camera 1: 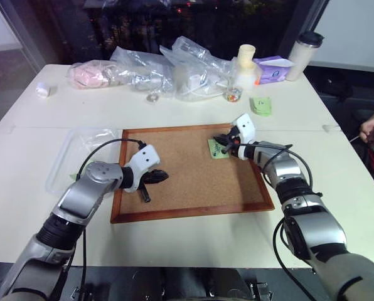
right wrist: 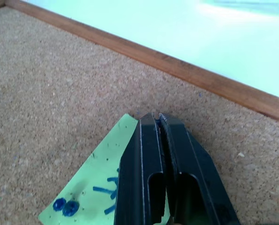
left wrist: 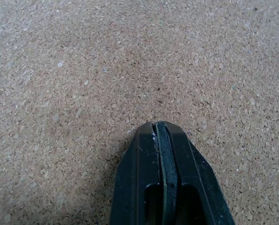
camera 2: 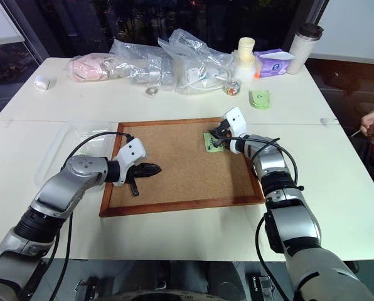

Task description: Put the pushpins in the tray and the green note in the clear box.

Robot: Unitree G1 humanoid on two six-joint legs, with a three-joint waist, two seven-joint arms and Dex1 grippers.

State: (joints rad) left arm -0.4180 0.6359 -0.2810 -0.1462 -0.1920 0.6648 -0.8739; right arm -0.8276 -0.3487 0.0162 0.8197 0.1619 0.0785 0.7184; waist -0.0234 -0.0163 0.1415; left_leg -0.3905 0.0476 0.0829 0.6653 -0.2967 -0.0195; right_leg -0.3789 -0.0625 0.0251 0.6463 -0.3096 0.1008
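The small light-green square paper note (right wrist: 95, 187) is lying on the large wood-framed corkboard (camera 1: 187, 175), near its far right corner. Two small blue pin heads (right wrist: 65, 206) are showing near one corner of the note, beside a blue scribble. The note is thin, light and limp; it will bend or tear if pulled while pinned, so the pins should be lifted out first. Each pin is tiny and hard, and is best taken by its head from above.

The right gripper (right wrist: 159, 121) is reaching low and nearly level over the note, its black fingers pressed together. Whether they are pinching a pin or the paper's edge cannot be told, since the fingers are covering that spot.

The left gripper (left wrist: 159, 129) is hanging over bare cork near the board's left side, angled downward, its fingers fully closed on nothing.

The shallow transparent plastic box (camera 1: 80, 153) is sitting on the white counter (camera 1: 42, 207) just left of the corkboard, well apart from the note.
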